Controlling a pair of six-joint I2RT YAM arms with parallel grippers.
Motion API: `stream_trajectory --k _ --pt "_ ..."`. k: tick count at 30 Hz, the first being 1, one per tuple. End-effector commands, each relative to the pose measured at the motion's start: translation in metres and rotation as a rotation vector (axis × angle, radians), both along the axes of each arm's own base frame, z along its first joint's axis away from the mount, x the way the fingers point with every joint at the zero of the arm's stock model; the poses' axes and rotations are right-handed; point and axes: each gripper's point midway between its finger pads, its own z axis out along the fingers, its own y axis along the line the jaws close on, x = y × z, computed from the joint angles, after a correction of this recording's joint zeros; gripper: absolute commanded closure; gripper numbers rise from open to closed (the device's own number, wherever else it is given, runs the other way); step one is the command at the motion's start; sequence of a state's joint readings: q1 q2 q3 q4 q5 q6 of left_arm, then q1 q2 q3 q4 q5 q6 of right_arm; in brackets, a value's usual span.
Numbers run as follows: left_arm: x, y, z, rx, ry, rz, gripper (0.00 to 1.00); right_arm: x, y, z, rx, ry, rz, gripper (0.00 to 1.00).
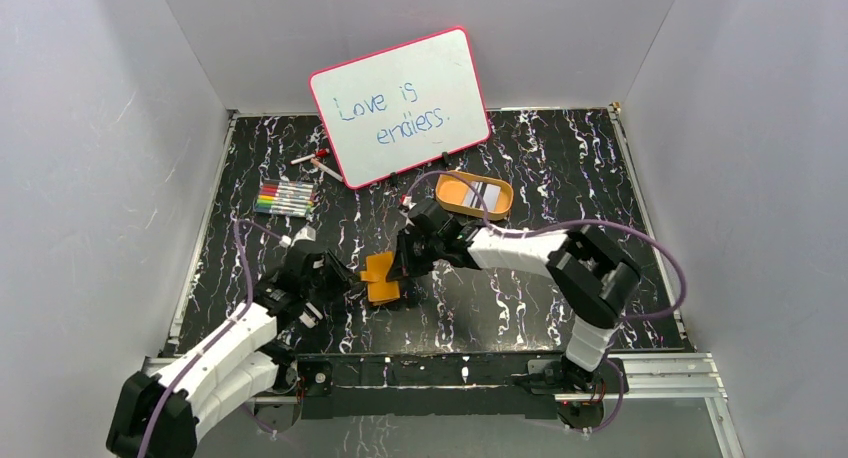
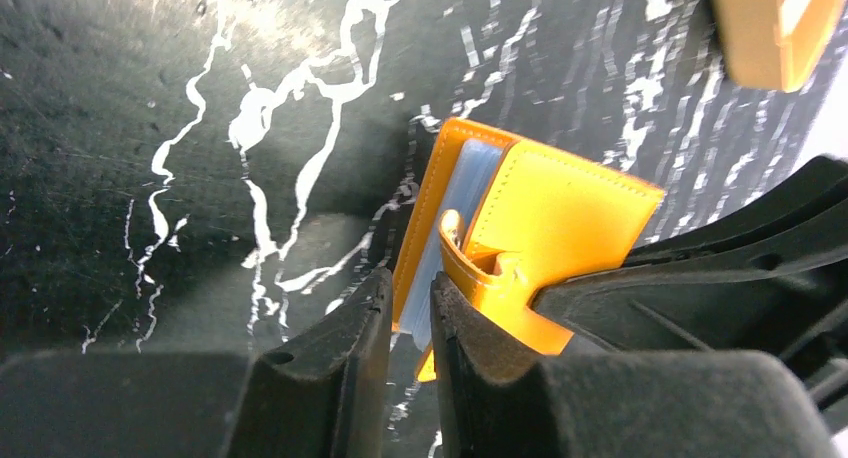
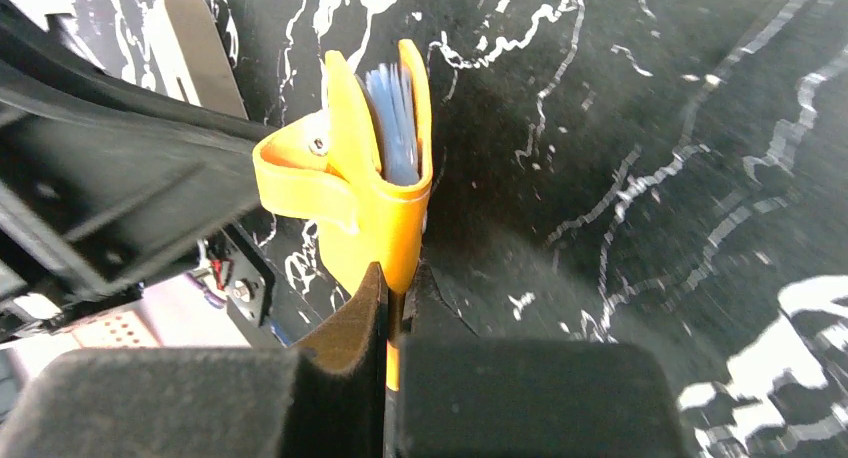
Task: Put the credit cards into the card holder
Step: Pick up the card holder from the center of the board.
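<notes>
Pinching small square orange leather card holder (image 1: 381, 278) mid-table with right gripper (image 3: 398, 278), left gripper open beside it, probably to pull it open. Not yet filled with whitish plastic credit cards (image 1: 482, 192).

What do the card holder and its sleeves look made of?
The card holder: likely leather or faux leather, smooth matte orange; stitching along the edge, and the strap bends softly. The sleeves: thin clear plastic with a bluish tint; translucent layered sheets between the covers.
</notes>
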State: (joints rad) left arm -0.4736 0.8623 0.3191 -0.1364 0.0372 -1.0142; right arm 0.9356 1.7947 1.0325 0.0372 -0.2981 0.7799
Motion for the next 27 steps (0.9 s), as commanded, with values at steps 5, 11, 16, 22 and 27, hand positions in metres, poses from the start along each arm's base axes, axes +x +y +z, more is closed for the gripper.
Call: stream_trajectory --k 5,11,16,22,27 --pt "0.015 0.009 0.079 -0.018 -0.159 0.073 0.65 0.033 -0.065 0.045 -0.282 -0.338 -0.036 1.0" --pt "0.033 -0.03 0.145 -0.217 -0.278 -0.024 0.46 0.067 -0.102 0.088 -0.484 -0.654 -0.049 1.0" --pt "0.05 -0.06 0.175 -0.322 -0.31 -0.089 0.43 0.083 -0.107 0.142 -0.476 -0.819 -0.101 1.0" --pt "0.061 -0.071 0.196 -0.17 -0.579 -0.193 0.42 0.088 -0.102 0.181 -0.402 -0.724 -0.228 1.0" --pt "0.059 -0.085 0.194 0.109 -0.769 -0.301 0.4 0.096 -0.101 0.196 -0.279 -0.558 -0.338 1.0"
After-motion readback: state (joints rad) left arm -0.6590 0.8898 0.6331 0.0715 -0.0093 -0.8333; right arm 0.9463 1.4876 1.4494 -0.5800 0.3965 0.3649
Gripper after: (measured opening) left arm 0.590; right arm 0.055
